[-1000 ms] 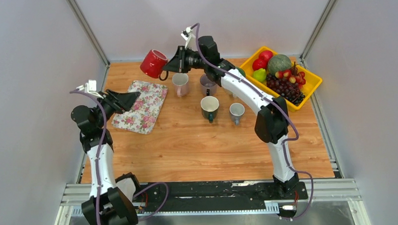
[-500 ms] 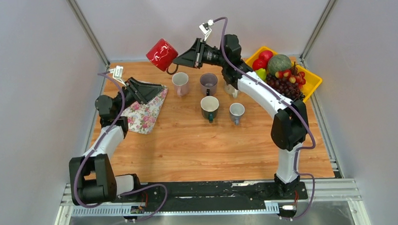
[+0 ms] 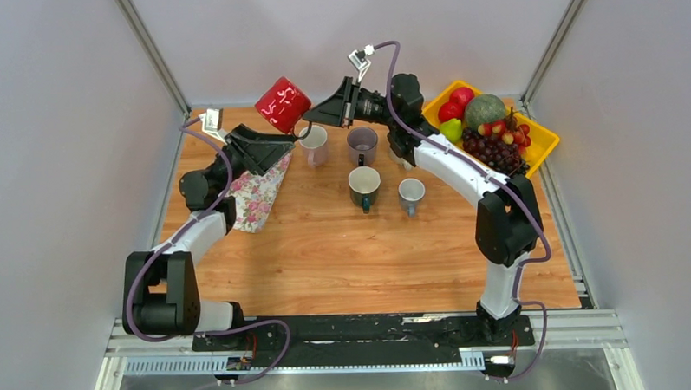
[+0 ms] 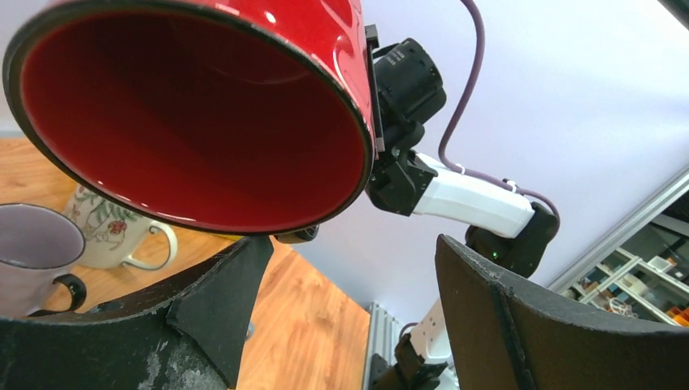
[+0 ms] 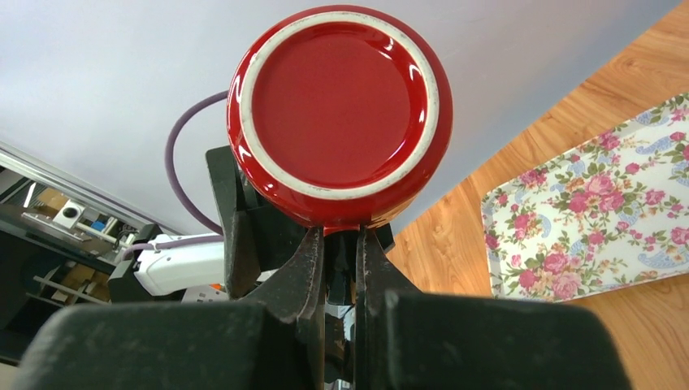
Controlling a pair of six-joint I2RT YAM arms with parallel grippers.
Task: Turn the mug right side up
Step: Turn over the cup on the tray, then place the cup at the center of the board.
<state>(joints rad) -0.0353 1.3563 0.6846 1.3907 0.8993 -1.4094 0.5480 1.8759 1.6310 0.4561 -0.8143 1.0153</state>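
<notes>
**Supervisor:** Report the location of the mug.

**Operator:** I have the red mug (image 3: 282,103) clear of the table (image 3: 326,248). It is in the air over the far edge, toward the far-left corner. It is tilted, with its base facing the right arm and its mouth facing down toward the left arm.

**Supervisor:** Report jaw state.

**Operator:** On the right gripper (image 5: 340,236) the jaws are clamped on the mug's handle, just under the base. On the left gripper (image 4: 353,244) the jaws are apart and sit directly below the rim. I cannot tell whether the near finger touches it.

**Supervisor:** Why this arrangement?

**Operator:** This is my judgement. The height keeps the mug clear of the pale mug (image 3: 313,145) and its neighbours standing below. The spread left jaws face the open mouth, so they can take the wall and let me re-grip for the turn. The flowered mat (image 3: 260,194) lies beside the left arm.

**Supervisor:** Any caution?

**Operator:** The glaze looks slick. I should free the handle only once the left jaws are clamped.
</notes>
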